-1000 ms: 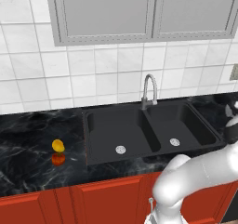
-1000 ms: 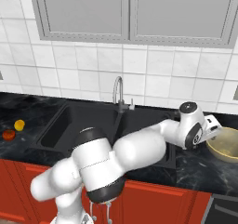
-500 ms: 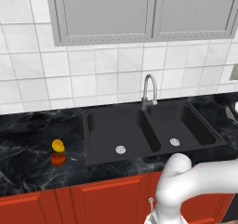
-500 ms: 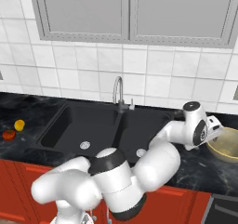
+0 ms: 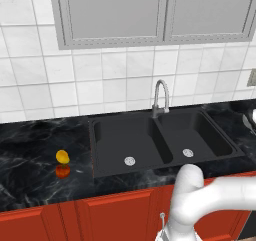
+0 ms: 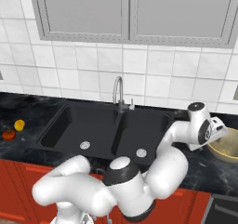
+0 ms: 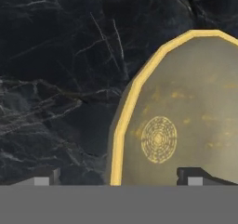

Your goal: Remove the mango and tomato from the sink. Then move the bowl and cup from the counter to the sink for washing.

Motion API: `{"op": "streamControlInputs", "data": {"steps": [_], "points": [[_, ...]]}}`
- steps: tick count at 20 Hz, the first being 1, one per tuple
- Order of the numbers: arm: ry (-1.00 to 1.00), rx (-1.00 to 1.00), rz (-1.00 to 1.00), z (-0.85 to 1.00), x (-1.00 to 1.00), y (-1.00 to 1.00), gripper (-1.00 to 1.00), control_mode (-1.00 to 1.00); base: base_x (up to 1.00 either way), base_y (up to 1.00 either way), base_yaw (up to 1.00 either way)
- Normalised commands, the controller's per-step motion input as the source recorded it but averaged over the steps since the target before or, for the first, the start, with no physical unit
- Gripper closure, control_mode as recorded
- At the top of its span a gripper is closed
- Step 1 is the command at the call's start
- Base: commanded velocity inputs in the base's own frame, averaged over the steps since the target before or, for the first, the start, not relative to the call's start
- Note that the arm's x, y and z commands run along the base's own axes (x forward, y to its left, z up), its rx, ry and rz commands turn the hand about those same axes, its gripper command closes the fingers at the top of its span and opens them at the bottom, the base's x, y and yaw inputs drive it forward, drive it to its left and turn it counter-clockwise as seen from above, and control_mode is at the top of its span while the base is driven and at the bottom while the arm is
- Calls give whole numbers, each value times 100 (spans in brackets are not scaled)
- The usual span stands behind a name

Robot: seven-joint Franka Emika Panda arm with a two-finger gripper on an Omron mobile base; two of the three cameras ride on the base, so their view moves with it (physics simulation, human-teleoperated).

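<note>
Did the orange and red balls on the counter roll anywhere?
No. The mango and tomato lie equally far left of the sink.

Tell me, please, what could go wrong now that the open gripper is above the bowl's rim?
1. In the hand view the gripper straddles the bowl rim off-centre; a rim pinch on such a wide bowl may tilt or slip.
2. The bowl sits right of the sink; carrying it across could knock the faucet.
</note>
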Motion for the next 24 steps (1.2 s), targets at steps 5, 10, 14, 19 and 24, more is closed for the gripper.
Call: {"op": "streamControlInputs", "data": {"steps": [5, 10, 14, 19, 24], "points": [[0, 0, 0, -16, 15, -22, -100, -100, 0, 0, 0], [0, 1, 0, -15, 9, -14, -100, -100, 0, 0, 0], [0, 2, 0, -15, 6, -3, 100, -100, 0, 0, 0], [0, 4, 0, -11, 4, -1, 100, -100, 0, 0, 0], [0, 7, 0, -3, -2, 1, 100, -100, 0, 0, 0]]}}
